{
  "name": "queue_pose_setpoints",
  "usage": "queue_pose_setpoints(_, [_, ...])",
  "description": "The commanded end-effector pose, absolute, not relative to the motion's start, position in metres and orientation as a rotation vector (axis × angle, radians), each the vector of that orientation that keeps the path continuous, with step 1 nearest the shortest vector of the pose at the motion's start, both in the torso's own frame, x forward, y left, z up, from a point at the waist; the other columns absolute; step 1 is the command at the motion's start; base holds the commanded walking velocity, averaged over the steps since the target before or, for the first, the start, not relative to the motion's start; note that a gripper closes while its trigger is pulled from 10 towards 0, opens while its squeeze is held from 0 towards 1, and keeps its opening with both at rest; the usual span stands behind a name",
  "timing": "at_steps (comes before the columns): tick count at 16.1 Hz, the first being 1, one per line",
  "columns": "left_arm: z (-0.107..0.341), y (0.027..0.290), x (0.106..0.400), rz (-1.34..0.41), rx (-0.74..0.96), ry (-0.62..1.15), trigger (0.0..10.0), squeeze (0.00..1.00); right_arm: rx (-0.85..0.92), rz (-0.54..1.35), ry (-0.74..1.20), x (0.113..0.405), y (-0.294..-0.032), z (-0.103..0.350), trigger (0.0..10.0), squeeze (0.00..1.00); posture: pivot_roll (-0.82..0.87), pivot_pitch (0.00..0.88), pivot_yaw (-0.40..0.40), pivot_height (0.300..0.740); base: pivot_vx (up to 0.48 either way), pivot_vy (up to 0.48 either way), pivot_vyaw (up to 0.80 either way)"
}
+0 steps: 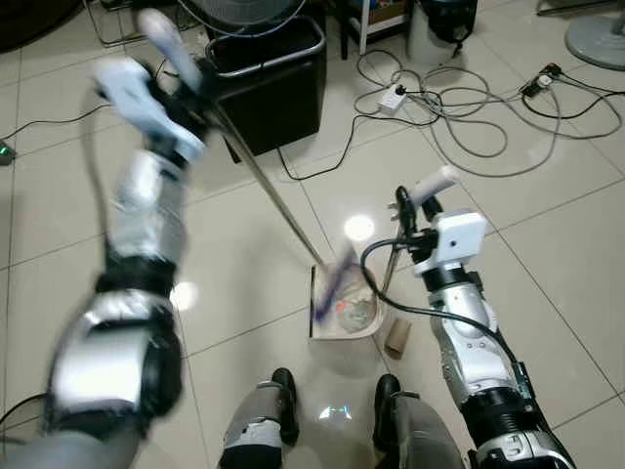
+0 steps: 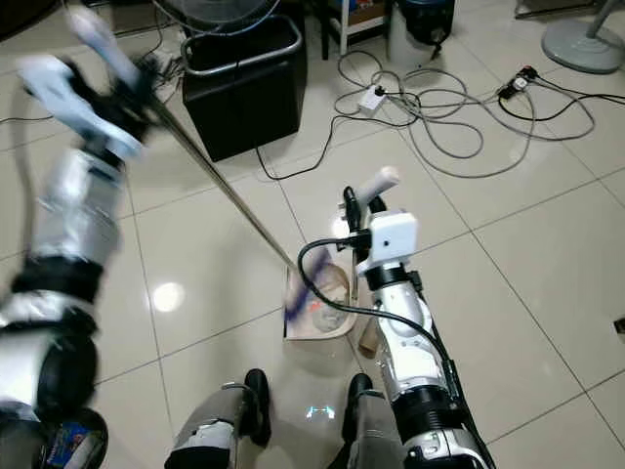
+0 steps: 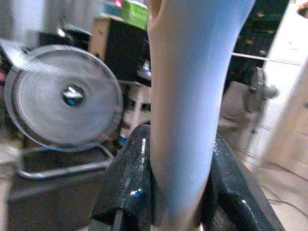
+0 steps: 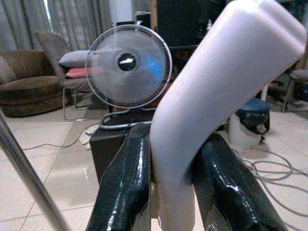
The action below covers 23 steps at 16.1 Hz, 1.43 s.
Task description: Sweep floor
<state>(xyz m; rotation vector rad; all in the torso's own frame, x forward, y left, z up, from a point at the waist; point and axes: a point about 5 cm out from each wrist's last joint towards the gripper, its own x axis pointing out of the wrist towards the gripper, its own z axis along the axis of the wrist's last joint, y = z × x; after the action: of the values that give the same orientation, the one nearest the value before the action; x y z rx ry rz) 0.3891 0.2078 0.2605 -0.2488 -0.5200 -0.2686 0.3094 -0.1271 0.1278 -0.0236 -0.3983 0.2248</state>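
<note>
My left gripper (image 1: 187,76) is raised at the upper left, shut on the broom's pale blue grip (image 3: 187,96). The broom's metal pole (image 1: 273,191) slants down to purple bristles (image 1: 332,281), which rest in the dustpan. The beige dustpan (image 1: 327,327) lies on the tiles just ahead of my feet, holding bits of litter. My right gripper (image 1: 410,213) is shut on the dustpan's white handle grip (image 4: 211,110), whose thin stem runs down to the pan. The black fingers (image 4: 125,183) press both sides of it. The left arm is blurred.
A cardboard tube (image 1: 397,337) lies on the floor right of the dustpan. A black box (image 1: 273,93) carrying a fan stands behind, with a power strip (image 1: 394,96) and tangled cables (image 1: 479,117) to the right. Another fan's base (image 1: 598,39) sits far right.
</note>
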Motion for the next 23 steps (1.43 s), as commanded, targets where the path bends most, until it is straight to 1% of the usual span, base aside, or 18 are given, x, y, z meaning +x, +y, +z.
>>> queue_pose_setpoints(1, [0.280, 0.228, 0.385, -0.203, -0.236, -0.616, 10.0, 0.00, 0.020, 0.230, -0.407, 0.307, -0.126, 0.131, 10.0, 0.00, 0.05, 0.194, 0.083, 0.740, 0.000, 0.000, 0.00])
queue_pose_setpoints(2, [0.283, 0.233, 0.384, -0.191, -0.229, -0.623, 10.0, 0.00, 0.028, 0.231, -0.407, 0.307, -0.127, 0.132, 10.0, 0.00, 0.05, 0.190, 0.081, 0.740, 0.000, 0.000, 0.00])
queue_pose_setpoints(4, [0.288, 0.255, 0.382, -0.145, -0.211, -0.623, 10.0, 0.00, 0.082, 0.209, -0.425, 0.308, -0.132, 0.142, 10.0, 0.00, 0.05, 0.163, 0.080, 0.740, 0.000, 0.000, 0.00])
queue_pose_setpoints(5, [0.281, 0.262, 0.380, -0.108, -0.165, -0.587, 10.0, 0.00, 0.113, 0.195, -0.437, 0.309, -0.135, 0.150, 10.0, 0.00, 0.05, 0.155, 0.079, 0.740, 0.000, 0.000, 0.00])
queue_pose_setpoints(6, [0.263, 0.265, 0.380, -0.066, -0.058, -0.491, 10.0, 0.00, 0.137, 0.168, -0.456, 0.312, -0.139, 0.162, 10.0, 0.00, 0.04, 0.131, 0.085, 0.740, 0.000, 0.000, 0.00])
queue_pose_setpoints(8, [0.230, 0.264, 0.376, -0.025, 0.023, -0.360, 10.0, 0.00, 0.122, 0.125, -0.501, 0.313, -0.143, 0.186, 10.0, 0.00, 0.04, 0.119, 0.085, 0.740, 0.000, 0.000, 0.00])
queue_pose_setpoints(10, [0.214, 0.260, 0.373, -0.020, 0.042, -0.322, 10.0, 0.00, 0.111, 0.110, -0.510, 0.315, -0.144, 0.197, 10.0, 0.00, 0.04, 0.115, 0.083, 0.740, 0.000, 0.000, 0.00])
queue_pose_setpoints(12, [0.173, 0.253, 0.357, -0.015, -0.013, -0.249, 10.0, 0.00, 0.091, 0.108, -0.542, 0.312, -0.139, 0.223, 10.0, 0.00, 0.00, 0.097, 0.094, 0.740, 0.000, 0.000, 0.80])
queue_pose_setpoints(14, [0.154, 0.247, 0.345, -0.003, 0.003, -0.211, 10.0, 0.00, 0.138, 0.108, -0.538, 0.310, -0.138, 0.233, 10.0, 0.00, 0.00, 0.079, 0.095, 0.740, 0.000, 0.000, 0.80])
queue_pose_setpoints(15, [0.146, 0.241, 0.337, 0.001, 0.009, -0.191, 10.0, 0.00, 0.164, 0.106, -0.529, 0.310, -0.138, 0.236, 10.0, 0.00, 0.00, 0.067, 0.093, 0.740, 0.000, 0.000, 0.80])
queue_pose_setpoints(16, [0.134, 0.230, 0.328, -0.022, 0.010, -0.160, 10.0, 0.00, 0.184, 0.112, -0.531, 0.309, -0.136, 0.242, 10.0, 0.00, -0.01, 0.043, 0.086, 0.740, 0.000, 0.000, 0.80])
queue_pose_setpoints(17, [0.125, 0.219, 0.322, -0.046, 0.016, -0.129, 10.0, 0.00, 0.196, 0.120, -0.536, 0.309, -0.135, 0.247, 10.0, 0.00, -0.01, 0.038, 0.079, 0.740, 0.000, 0.000, 0.80])
queue_pose_setpoints(19, [0.116, 0.199, 0.314, -0.105, 0.114, -0.101, 10.0, 0.00, 0.212, 0.139, -0.543, 0.309, -0.133, 0.260, 10.0, 0.00, -0.01, 0.029, 0.074, 0.740, 0.000, 0.000, 0.80])
queue_pose_setpoints(20, [0.113, 0.192, 0.311, -0.105, 0.114, -0.097, 10.0, 0.00, 0.207, 0.130, -0.514, 0.311, -0.134, 0.261, 10.0, 0.00, -0.02, 0.008, 0.068, 0.740, 0.000, 0.000, 0.80])
queue_pose_setpoints(22, [0.116, 0.186, 0.306, -0.100, 0.130, -0.116, 10.0, 0.00, 0.235, 0.130, -0.512, 0.311, -0.139, 0.269, 10.0, 0.00, 0.01, 0.000, 0.058, 0.740, 0.000, 0.000, 0.80])
queue_pose_setpoints(23, [0.122, 0.186, 0.305, -0.092, 0.110, -0.133, 10.0, 0.00, 0.249, 0.133, -0.519, 0.312, -0.140, 0.276, 10.0, 0.00, 0.01, 0.000, 0.061, 0.740, 0.000, 0.000, 0.80])
